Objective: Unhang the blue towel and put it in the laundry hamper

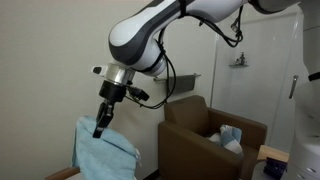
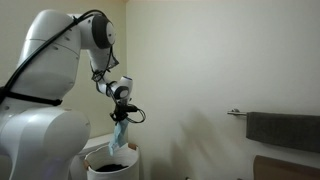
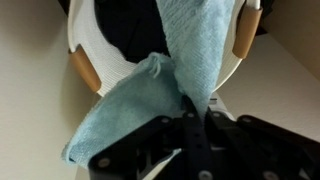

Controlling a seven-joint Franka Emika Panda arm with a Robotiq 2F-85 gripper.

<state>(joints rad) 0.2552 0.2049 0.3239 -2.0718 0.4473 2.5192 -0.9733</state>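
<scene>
The blue towel [image 1: 103, 152] hangs from my gripper [image 1: 100, 128], which is shut on its top edge. In an exterior view the towel [image 2: 121, 138] dangles straight down over the white laundry hamper [image 2: 108, 168], its lower end at the rim. In the wrist view the towel [image 3: 160, 90] fans out from the closed jaws [image 3: 190, 112] above the hamper [image 3: 90, 60], whose dark inside shows behind the cloth.
A brown armchair [image 1: 205, 140] with light cloth on its seat stands beside the arm. A metal rack with a dark towel on it is mounted on the wall at the far side. A door with a handle [image 1: 238, 60] is behind the chair.
</scene>
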